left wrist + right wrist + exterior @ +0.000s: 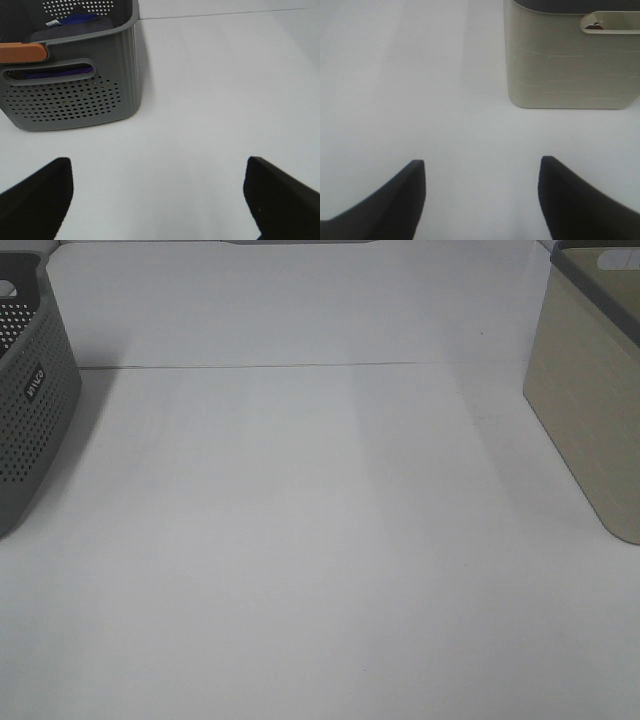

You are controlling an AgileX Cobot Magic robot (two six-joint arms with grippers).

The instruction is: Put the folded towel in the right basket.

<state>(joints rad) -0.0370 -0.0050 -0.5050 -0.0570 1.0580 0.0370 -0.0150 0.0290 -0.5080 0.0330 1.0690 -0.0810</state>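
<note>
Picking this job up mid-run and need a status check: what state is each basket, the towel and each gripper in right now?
Grey perforated basket: upright on the table, holds loose dark grey, blue and purple cloths, no folded towel in view.
Beige basket: upright on the table, contents hidden.
Left gripper: open, empty, above bare table.
Right gripper: open, empty, facing the beige basket.

Loose cloths inside grey basket (75, 100), beige basket (590, 410) upright
</note>
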